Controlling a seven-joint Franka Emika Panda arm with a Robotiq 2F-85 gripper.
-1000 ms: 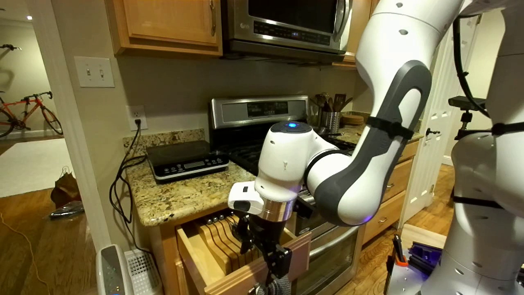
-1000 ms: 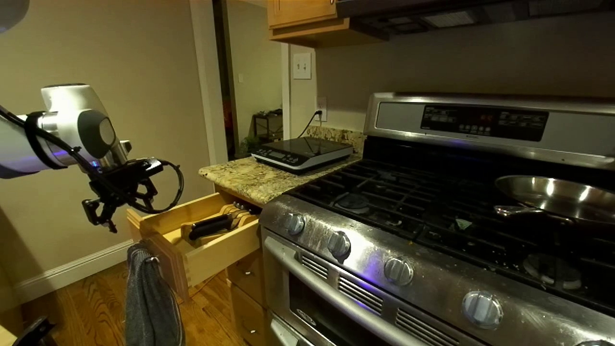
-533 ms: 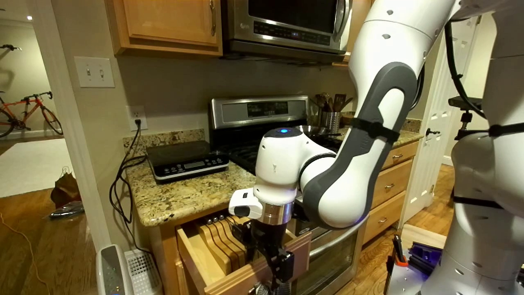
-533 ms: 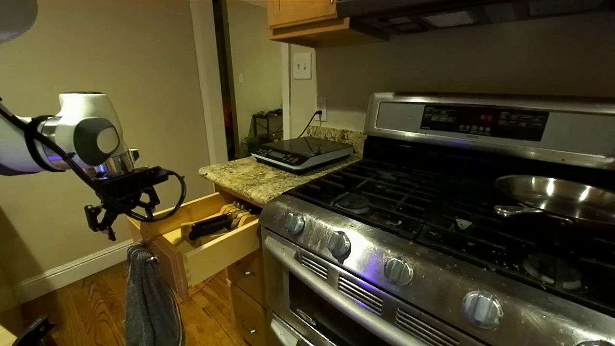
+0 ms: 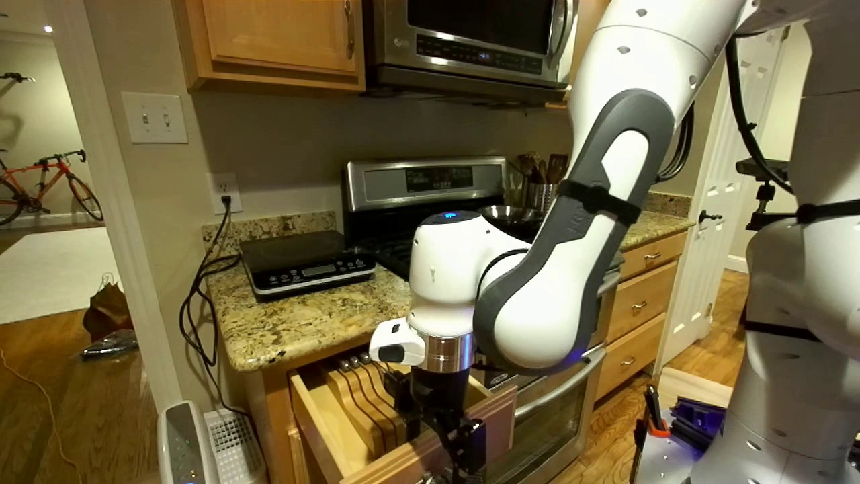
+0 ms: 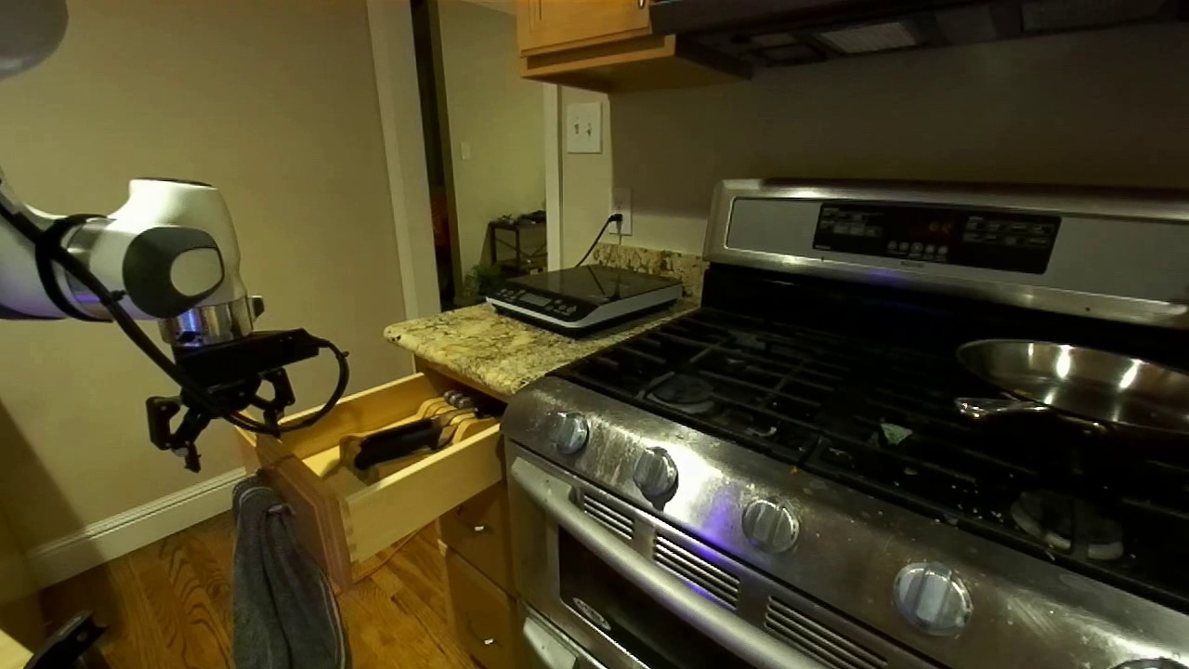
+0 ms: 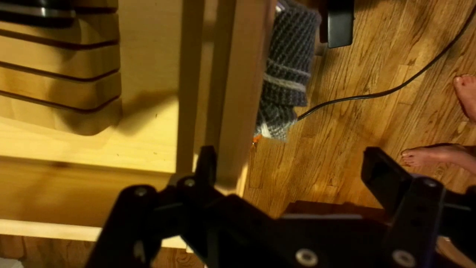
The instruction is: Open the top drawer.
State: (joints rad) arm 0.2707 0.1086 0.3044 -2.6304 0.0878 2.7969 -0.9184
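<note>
The top drawer [image 5: 498, 420] stands pulled well out under the counter. Its front panel also shows in an exterior view [image 6: 311, 520] and in the wrist view [image 7: 243, 93]. A wooden knife block [image 7: 81, 74] lies inside. A dark grey towel [image 6: 283, 585] hangs on the front. My gripper [image 5: 437, 440] is open and points down at the drawer front. In the wrist view the gripper [image 7: 292, 160] has one finger over the inner side of the front panel and the other outside it, above the floor. Contact between the inner finger and the panel is hard to tell.
The granite counter [image 5: 316, 319] with a portable cooktop [image 5: 306, 262] is above the drawer. The stove [image 6: 715, 502] with its bar handle stands beside it. A pan [image 6: 1096, 386] sits on the stove. A person's feet [image 7: 431, 156] and a cable [image 7: 364, 97] show on the floor.
My gripper first came down and levelled over the drawer front, then moved away from the cabinet. The drawer and towel have slid slightly further out in the last half second.
</note>
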